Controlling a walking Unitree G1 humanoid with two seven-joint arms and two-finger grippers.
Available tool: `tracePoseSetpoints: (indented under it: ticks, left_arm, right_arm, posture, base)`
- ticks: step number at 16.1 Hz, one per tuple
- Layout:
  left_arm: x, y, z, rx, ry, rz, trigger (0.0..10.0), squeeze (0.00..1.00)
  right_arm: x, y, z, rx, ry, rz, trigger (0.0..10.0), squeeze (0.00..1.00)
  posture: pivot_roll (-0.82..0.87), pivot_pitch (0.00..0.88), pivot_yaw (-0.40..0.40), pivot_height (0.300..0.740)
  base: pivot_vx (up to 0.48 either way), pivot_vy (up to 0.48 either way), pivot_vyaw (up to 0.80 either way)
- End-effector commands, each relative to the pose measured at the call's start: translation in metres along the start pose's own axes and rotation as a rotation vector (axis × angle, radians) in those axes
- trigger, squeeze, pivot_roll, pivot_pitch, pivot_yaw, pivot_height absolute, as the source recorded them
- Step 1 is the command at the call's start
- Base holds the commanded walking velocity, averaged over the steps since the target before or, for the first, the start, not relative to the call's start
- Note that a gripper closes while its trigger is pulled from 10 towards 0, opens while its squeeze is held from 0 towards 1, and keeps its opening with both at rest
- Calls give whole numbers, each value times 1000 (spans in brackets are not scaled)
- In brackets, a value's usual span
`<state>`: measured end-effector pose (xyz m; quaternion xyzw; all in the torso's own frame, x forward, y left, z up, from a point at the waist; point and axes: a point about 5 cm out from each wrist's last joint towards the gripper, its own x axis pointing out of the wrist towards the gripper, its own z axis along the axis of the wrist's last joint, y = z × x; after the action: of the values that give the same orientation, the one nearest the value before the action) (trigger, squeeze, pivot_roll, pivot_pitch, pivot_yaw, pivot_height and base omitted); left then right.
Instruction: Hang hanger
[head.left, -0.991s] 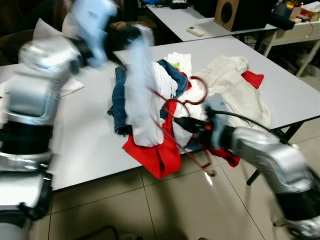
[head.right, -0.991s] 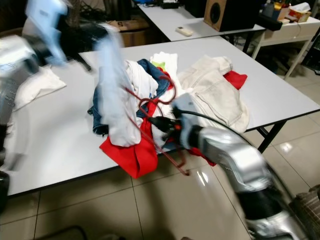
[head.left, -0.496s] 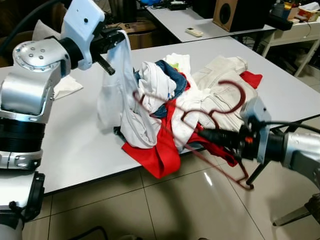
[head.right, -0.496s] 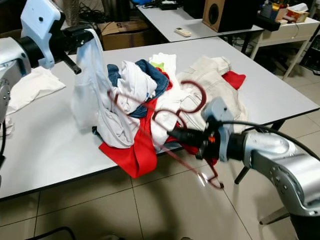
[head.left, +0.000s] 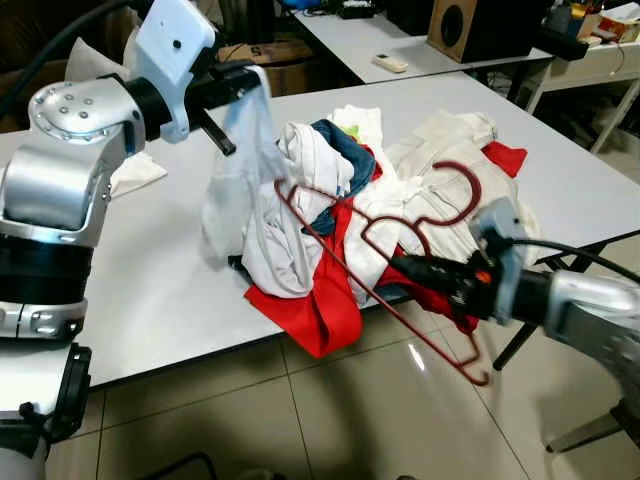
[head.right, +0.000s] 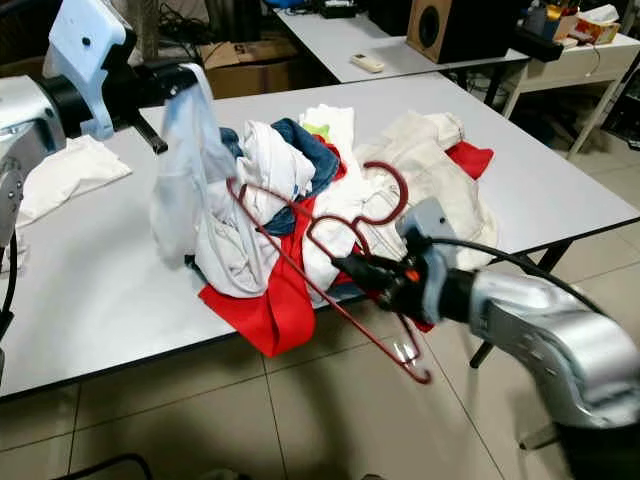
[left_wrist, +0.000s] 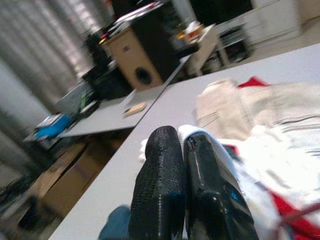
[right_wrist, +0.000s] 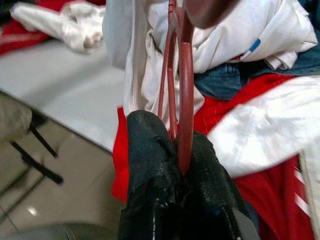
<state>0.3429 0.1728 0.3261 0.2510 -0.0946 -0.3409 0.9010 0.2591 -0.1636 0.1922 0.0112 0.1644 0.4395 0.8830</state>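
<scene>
A dark red wire hanger (head.left: 400, 255) is held out over the table's front edge, its hook (head.left: 470, 185) arching over the clothes. My right gripper (head.left: 405, 266) is shut on the hanger; the right wrist view shows the wire (right_wrist: 182, 100) clamped between the black fingers (right_wrist: 150, 165). My left gripper (head.left: 245, 85) is raised above the left end of the pile, shut on a white garment (head.left: 240, 175) that hangs down from it. In the left wrist view the white cloth (left_wrist: 202, 137) is pinched between the closed fingers (left_wrist: 160, 185).
A heap of clothes (head.left: 380, 190) in white, red, denim and cream lies on the grey table (head.left: 150, 290). A folded white cloth (head.left: 135, 172) rests at the far left. Another table with a speaker (head.left: 465, 25) stands behind. Tiled floor (head.left: 330, 420) lies in front.
The right gripper has moved right, away from the pile, with the hanger, whose lower corner now hangs lower and farther from the table. The left gripper has stayed raised with the white garment swaying.
</scene>
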Motion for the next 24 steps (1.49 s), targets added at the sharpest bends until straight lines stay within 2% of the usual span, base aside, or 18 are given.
tracePoseSetpoints:
  ticks: [1, 5, 10, 14, 15, 16, 17, 18, 19, 20, 21, 22, 24]
  left_arm:
    - [-3, 0, 8, 21, -28, -7, 0, 0]
    - [-4, 0, 3, 37, 6, 37, 0, 0]
    - [-10, 1, 1, 40, 24, 59, 0, 0]
    - [-19, 7, 4, 34, 1, 76, 0, 0]
    - [-24, 10, 9, 36, -21, 80, 0, 0]
    - [-26, 13, 10, 45, -22, 95, 0, 0]
    - [-33, 24, 12, 78, -11, 170, 0, 0]
    - [-37, 31, 14, 98, -11, 219, 0, 0]
    - [-46, 48, 22, 140, -35, 329, 0, 0]
    - [-53, 57, 29, 153, -67, 381, 0, 0]
    - [-53, 53, 30, 142, -69, 340, 0, 0]
    - [-49, 41, 22, 116, -43, 270, 0, 0]
    - [-40, 17, 4, 65, -4, 167, 0, 0]
  right_arm:
    - [4, 1, 4, -2, -24, 23, 10000, 0]
    - [7, 10, 8, 10, -50, 107, 10000, 0]
    - [17, 10, 2, 56, -34, 111, 10000, 0]
    - [19, -12, -11, 155, 14, -66, 10000, 0]
    - [24, -32, -15, 221, -9, -198, 10000, 0]
    - [25, -41, -13, 233, -29, -252, 10000, 0]
    - [27, -53, 8, 225, -145, -318, 10000, 0]
    - [26, -56, 23, 208, -225, -331, 10000, 0]
    - [19, -58, 61, 176, -425, -329, 10000, 0]
    - [12, -55, 83, 190, -550, -284, 10000, 0]
    - [14, -51, 82, 191, -523, -254, 10000, 0]
    - [24, -45, 61, 127, -368, -244, 10000, 0]
    - [36, -37, 13, 114, -126, -249, 10000, 0]
  posture:
    - [-167, 0, 39, 719]
    - [-150, 0, 13, 719]
    - [-138, 0, 2, 719]
    - [-136, 0, -3, 719]
    - [-130, 0, -7, 719]
    - [-128, 0, -8, 719]
    - [-123, 0, -11, 719]
    - [-121, 0, -15, 719]
    - [-117, 0, -19, 719]
    - [-117, 0, -22, 719]
    - [-117, 0, -23, 719]
    - [-121, 0, -21, 719]
    - [-126, 0, -18, 719]
  base:
    - [0, 0, 0]
    - [0, 0, 0]
    - [0, 0, 0]
    - [0, 0, 0]
    - [0, 0, 0]
    - [0, 0, 0]
    - [0, 0, 0]
    - [0, 0, 0]
    - [0, 0, 0]
    - [0, 0, 0]
    - [0, 0, 0]
    - [0, 0, 0]
    - [0, 0, 0]
